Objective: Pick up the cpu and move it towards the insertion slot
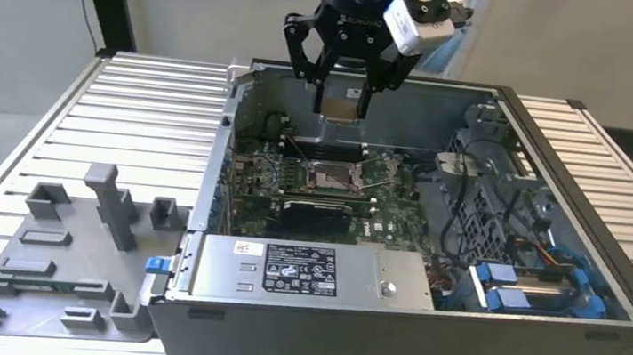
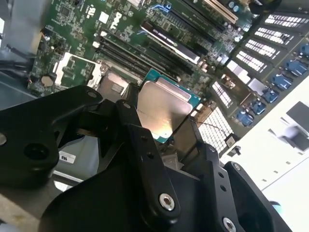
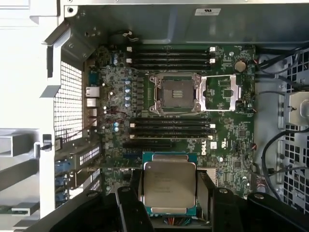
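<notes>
My gripper (image 1: 347, 100) hangs above the open computer case, over the motherboard, shut on the cpu (image 1: 347, 109). The cpu is a thin square chip with a pale silver face and a green rim, seen held flat between the black fingers in both wrist views: cpu (image 3: 169, 187), cpu (image 2: 163, 107). The insertion slot (image 3: 174, 93) is a square socket with a shiny metal frame and dark centre on the green motherboard; its hinged cover (image 3: 219, 92) lies folded open beside it. In the exterior view the slot (image 1: 330, 175) sits about straight below the gripper.
The case (image 1: 610, 274) walls rise around the motherboard. Black memory slots (image 3: 171, 58) flank the socket. A silver power-supply box (image 1: 306, 273) and blue drive brackets (image 1: 531, 287) fill the near side. Cables (image 1: 470, 195) run on the exterior view's right. A grey plastic tray (image 1: 56, 264) lies outside, left.
</notes>
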Robot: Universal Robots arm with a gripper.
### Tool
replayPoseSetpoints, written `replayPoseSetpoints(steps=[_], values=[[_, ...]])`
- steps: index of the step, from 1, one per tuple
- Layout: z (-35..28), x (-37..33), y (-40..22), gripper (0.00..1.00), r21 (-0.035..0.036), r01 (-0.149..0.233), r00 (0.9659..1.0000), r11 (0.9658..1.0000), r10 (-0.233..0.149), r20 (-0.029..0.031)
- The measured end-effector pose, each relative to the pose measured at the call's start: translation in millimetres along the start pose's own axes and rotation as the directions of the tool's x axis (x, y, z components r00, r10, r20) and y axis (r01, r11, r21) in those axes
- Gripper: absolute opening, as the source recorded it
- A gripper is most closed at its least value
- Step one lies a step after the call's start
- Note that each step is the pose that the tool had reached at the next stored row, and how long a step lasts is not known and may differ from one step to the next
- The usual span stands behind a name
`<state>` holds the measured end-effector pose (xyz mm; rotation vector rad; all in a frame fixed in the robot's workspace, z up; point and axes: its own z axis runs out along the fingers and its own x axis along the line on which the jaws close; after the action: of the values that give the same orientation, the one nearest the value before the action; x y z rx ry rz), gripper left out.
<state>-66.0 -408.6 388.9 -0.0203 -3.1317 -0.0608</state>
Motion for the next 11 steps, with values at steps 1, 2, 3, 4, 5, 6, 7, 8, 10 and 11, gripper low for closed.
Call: replayPoseSetpoints(steps=[1,2,3,4,5,6,7,8,10,11], values=[[1.0,-0.1,1.7,0.0,-0.0001,0.0,1.0,1.0,0.0,0.0],[2.1,-0.2,3.1,0.0,0.0001,0.0,1.0,1.0,0.0,0.0],[3.2,-0.3,4.4,0.0,0.0,0.0,1.0,1.0,0.0,0.0],[4.5,-0.5,5.6,0.0,0.0,0.0,1.0,1.0,0.0,0.0001],[5.6,-0.6,6.7,0.0,0.0,0.0,1.0,1.0,0.0,0.0001],[6.8,-0.7,7.8,0.0,-0.0001,0.0,1.0,1.0,0.0,0.0001],[8.0,-0.8,8.9,0.0,-0.0001,0.0,1.0,1.0,0.0,0.0001],[9.1,-0.8,9.8,0.0,-0.0001,0.0,1.0,1.0,0.0,0.0001],[11.1,-1.1,11.2,0.0,0.0,0.0,1.0,1.0,0.0,0.0],[12.0,-1.3,11.6,0.0,-0.0001,0.0,1.0,1.0,0.0,0.0001]])
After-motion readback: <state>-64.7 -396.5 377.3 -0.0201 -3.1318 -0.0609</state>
